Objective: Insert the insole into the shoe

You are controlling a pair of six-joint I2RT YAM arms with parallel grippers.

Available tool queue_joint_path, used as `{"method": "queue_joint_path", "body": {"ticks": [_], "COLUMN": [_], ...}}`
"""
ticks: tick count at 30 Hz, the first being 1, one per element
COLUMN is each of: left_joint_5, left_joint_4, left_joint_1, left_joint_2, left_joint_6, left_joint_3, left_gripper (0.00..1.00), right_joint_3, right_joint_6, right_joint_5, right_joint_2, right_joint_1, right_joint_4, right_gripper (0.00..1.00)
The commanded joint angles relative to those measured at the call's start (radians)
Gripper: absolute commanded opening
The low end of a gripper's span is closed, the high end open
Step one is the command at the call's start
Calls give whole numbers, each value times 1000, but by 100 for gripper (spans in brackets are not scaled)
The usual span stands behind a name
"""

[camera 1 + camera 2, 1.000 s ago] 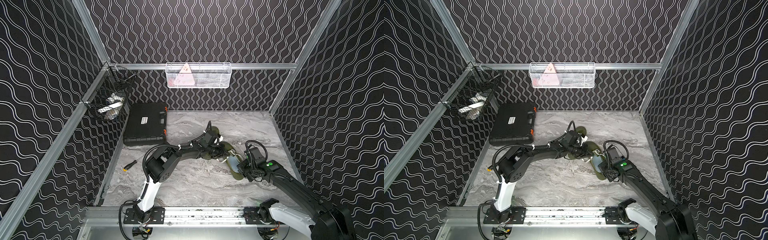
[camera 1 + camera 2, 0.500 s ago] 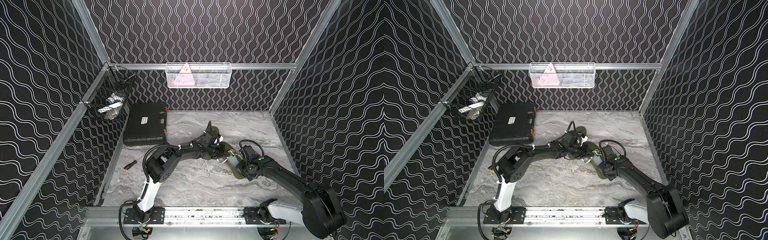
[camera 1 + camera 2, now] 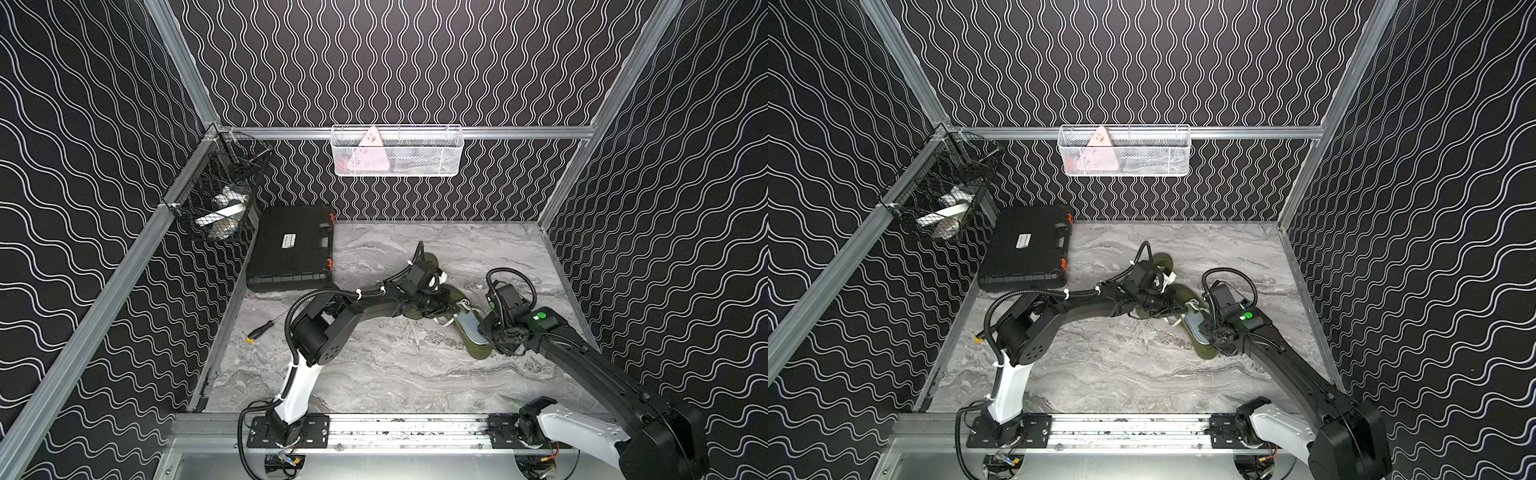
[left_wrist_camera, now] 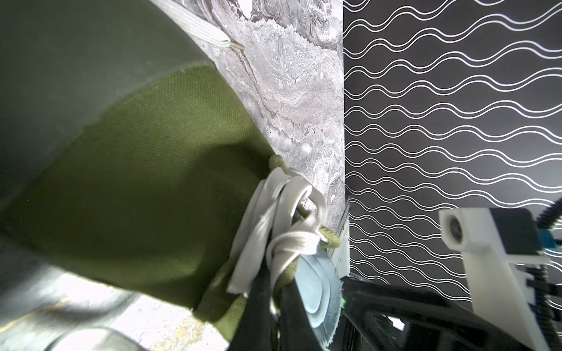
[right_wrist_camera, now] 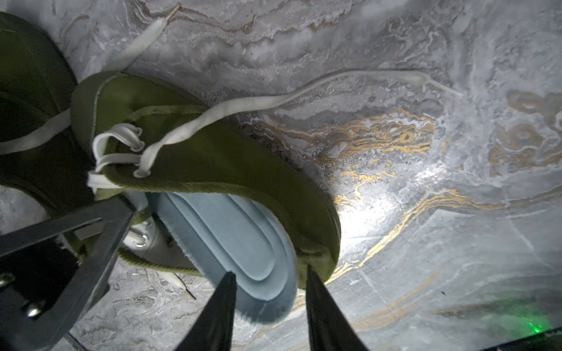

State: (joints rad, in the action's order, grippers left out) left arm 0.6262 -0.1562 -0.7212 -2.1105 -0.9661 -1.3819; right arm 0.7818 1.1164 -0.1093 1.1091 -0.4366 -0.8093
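Note:
An olive green shoe (image 3: 478,351) (image 3: 1205,353) (image 5: 228,164) lies on the marble table with its white laces loose. A light blue insole (image 3: 469,330) (image 3: 1194,330) (image 5: 231,237) is partly inside it, and the heel end sticks out past the shoe's collar. My left gripper (image 3: 446,309) (image 3: 1177,309) (image 4: 273,310) is shut on the shoe's upper at the laces. My right gripper (image 3: 484,336) (image 3: 1208,336) (image 5: 269,285) is open. Its two black fingers stand on either side of the insole's protruding heel end without clamping it.
A second green shoe (image 3: 428,264) lies just behind the left wrist. A black tool case (image 3: 293,249) sits at the back left, and a screwdriver (image 3: 262,332) lies by the left wall. A loose lace (image 5: 304,94) trails across the table. Wire baskets (image 3: 397,151) hang on the walls.
My right gripper's jaws have parted off the insole's heel end, and the right wrist has shifted slightly. The left arm and the shoe have stayed put.

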Motion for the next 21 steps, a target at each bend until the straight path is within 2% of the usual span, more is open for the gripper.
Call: {"method": "queue_joint_path", "body": {"ticks": [1, 4, 7, 11, 16, 21], "left_joint_5": [23, 21, 25, 26, 29, 28], "left_joint_4": [-5, -11, -20, -17, -20, -17], "left_joint_1": [-1, -1, -2, -3, -1, -1], "left_joint_2": [17, 21, 18, 22, 27, 33], "left_joint_6": [17, 14, 8, 8, 8, 10], "left_joint_3": [-2, 4, 8, 8, 19, 27], "left_gripper": [0, 0, 0, 0, 0, 0], "right_joint_3": [-1, -11, -38, -81, -98, -50], "right_joint_6": [-2, 14, 32, 46, 36, -1], "right_joint_5": [17, 37, 44, 42, -8, -48], "right_joint_2": [18, 17, 4, 34, 153, 197], "right_joint_1": [-1, -3, -4, -4, 1, 3], "right_joint_4": [26, 43, 64, 132, 209, 168], "right_gripper": [29, 21, 19, 17, 13, 13]}}
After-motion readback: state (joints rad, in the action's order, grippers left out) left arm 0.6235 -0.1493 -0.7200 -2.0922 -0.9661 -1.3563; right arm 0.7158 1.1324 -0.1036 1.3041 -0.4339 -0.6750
